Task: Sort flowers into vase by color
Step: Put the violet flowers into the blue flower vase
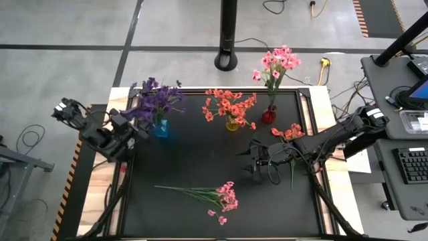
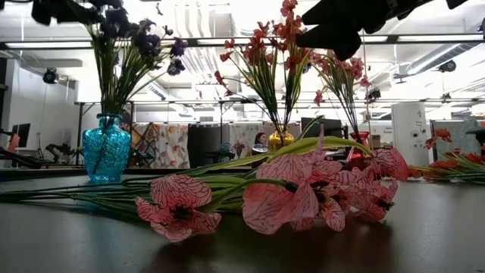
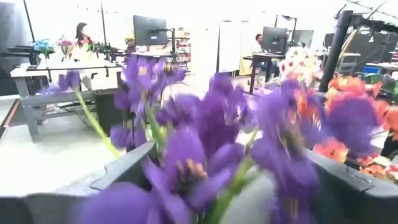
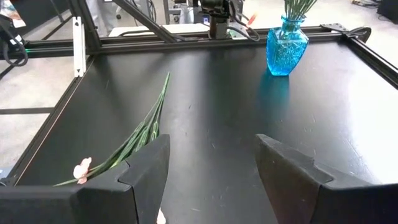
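- The pink spray [image 1: 212, 194] lies flat on the surface [image 1: 194, 154], ahead of and slightly aside from the right tool [image 1: 253, 163], stem pointing away, blossoms nearest.
- The right tool is nearer, hovering spread and empty.
- The left tool [image 1: 129, 131], released, sits by the purple flowers [image 1: 158, 100] in the blue vase [image 1: 160, 128].

My desk [image 1: 200, 214]: black mat, pale wood edge, dark metal frame rails. Grey concrete floor [image 1: 67, 27] all round, crossed by dark lines. Black pole on round foot [image 1: 228, 40] beyond far edge. Loose cables [image 1: 338, 80] on floor, yellow plug among them. Side desk on my right with keyboard [image 1: 409, 164]. Behind: open workshop, bright ceiling strip lights [image 2: 197, 45], white walls, monitors [image 3: 149, 30] on far benches, person seated [image 3: 258, 43], another standing [image 3: 81, 32].
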